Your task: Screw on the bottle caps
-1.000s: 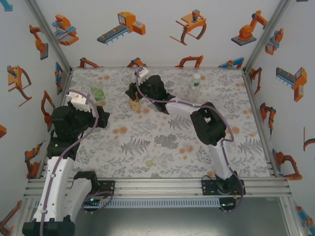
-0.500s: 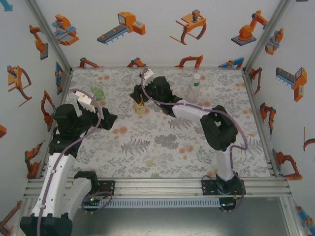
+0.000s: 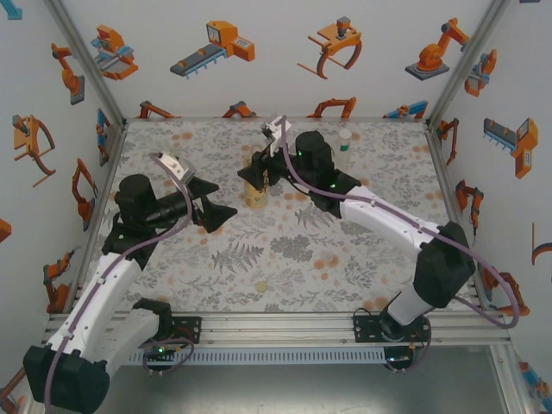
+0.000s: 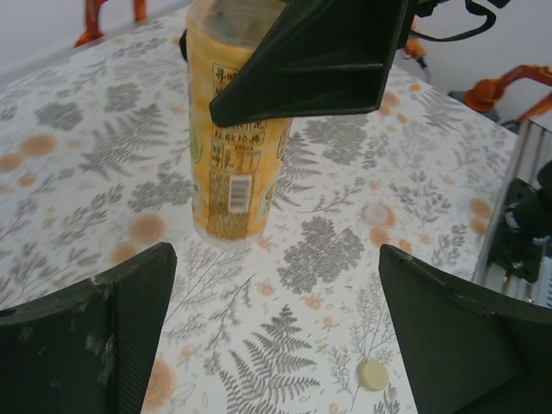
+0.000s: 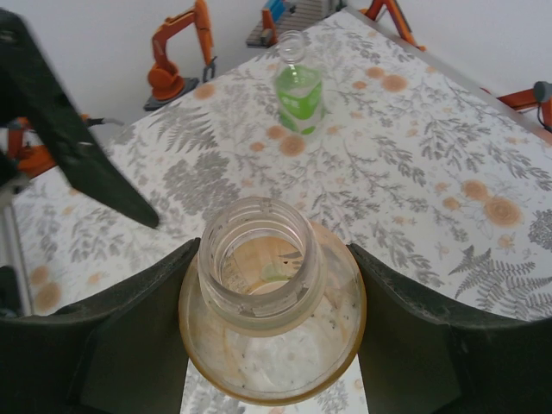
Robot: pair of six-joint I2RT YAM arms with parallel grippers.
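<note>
Fingers point(image 4: 95, 336) of the left gripper point(image 3: 221, 203) are standing wide apart at the left of the top view, grasping nothing and pointing toward the amber-yellow bottle point(image 3: 255, 195) just to their right. In the left wrist view that bottle is rising upright in the upper middle of the frame, beyond the gap between the two spread fingers. From this I judge that the left arm is lining up to work on it, not holding anything yet.

At the lower right of that same view the pale yellow cap point(image 4: 373, 373) is lying flat and loose on the worktop point(image 4: 78, 155), well apart from the bottle it may belong to.

Further right, the right gripper point(image 5: 274, 259) is holding the amber-yellow bottle in the air, nearly level, with its fingers point(image 5: 112, 345) clenching the bottle's shoulder from both sides. The grip is keeping the bottle upright and leaving the neck free. The mouth is showing open, with bare threads and no cap, which suits a cap being brought to it.

In the upper middle of the right wrist view the green bottle point(image 5: 299, 86) is standing alone, also uncapped. At the upper right of the top view the colourless bottle point(image 3: 343, 148) is standing near the far edge. Its top is too small to tell whether a cap is on it.
</note>
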